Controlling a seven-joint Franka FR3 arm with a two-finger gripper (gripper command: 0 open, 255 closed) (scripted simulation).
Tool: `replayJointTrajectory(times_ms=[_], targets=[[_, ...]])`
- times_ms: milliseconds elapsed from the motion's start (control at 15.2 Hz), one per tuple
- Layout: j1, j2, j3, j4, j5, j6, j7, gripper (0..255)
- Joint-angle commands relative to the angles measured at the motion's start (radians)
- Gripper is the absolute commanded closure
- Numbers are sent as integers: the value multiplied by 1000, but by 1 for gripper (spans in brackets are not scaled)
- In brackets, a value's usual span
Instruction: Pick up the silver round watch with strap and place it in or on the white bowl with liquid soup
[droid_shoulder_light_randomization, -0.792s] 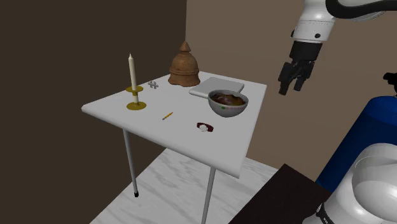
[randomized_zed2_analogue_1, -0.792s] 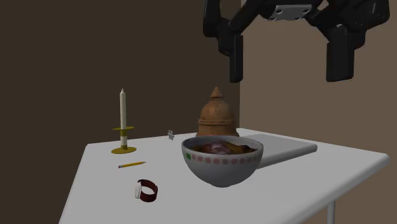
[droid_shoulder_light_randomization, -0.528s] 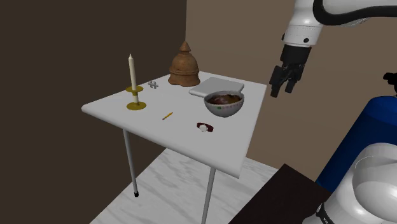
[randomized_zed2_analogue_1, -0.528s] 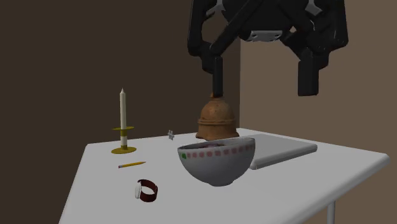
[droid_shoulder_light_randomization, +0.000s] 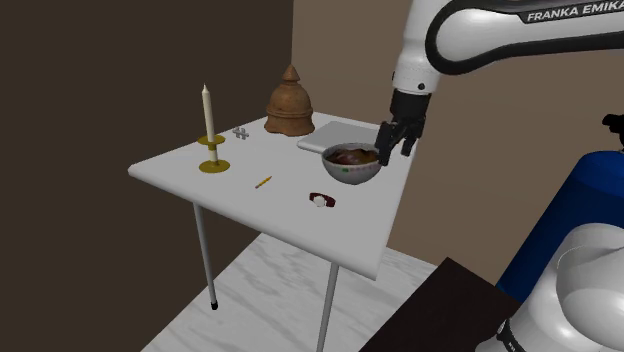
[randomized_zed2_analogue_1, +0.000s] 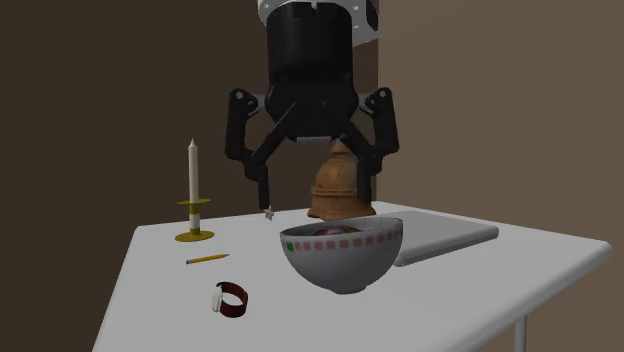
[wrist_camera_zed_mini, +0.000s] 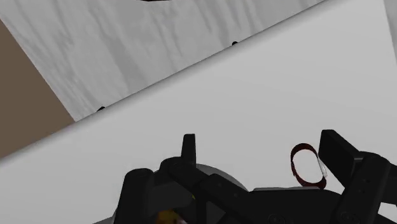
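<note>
Gripper (randomized_zed2_analogue_1: 314, 195) open abv bowl (randomized_zed2_analogue_1: 345, 262); watch (randomized_zed2_analogue_1: 231, 299) apart on tbl (randomized_zed2_analogue_1: 480, 285).

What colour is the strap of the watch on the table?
Dark red; the small round watch shows best in the second exterior view.

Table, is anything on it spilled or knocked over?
Nothing looks spilled or knocked over. The candle stands straight in its holder, the bowl holds its soup inside, though it may lean slightly, and the watch and pencil lie on the table. The open claw hangs close above the bowl.
</note>
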Motion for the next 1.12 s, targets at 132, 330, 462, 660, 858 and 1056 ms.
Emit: replayJointTrajectory(times_ms=[132, 330, 462, 660, 858, 1056], targets=[[23, 114, 40, 34, -3, 94, 16, 0], [38, 207, 69, 72, -13, 157, 30, 0], [47, 271, 88, 103, -25, 195, 40, 0], [60, 370, 115, 157, -48, 245, 59, 0], [75, 470, 140, 222, -79, 286, 80, 0], [81, 517, 148, 243, -96, 313, 91, 0]])
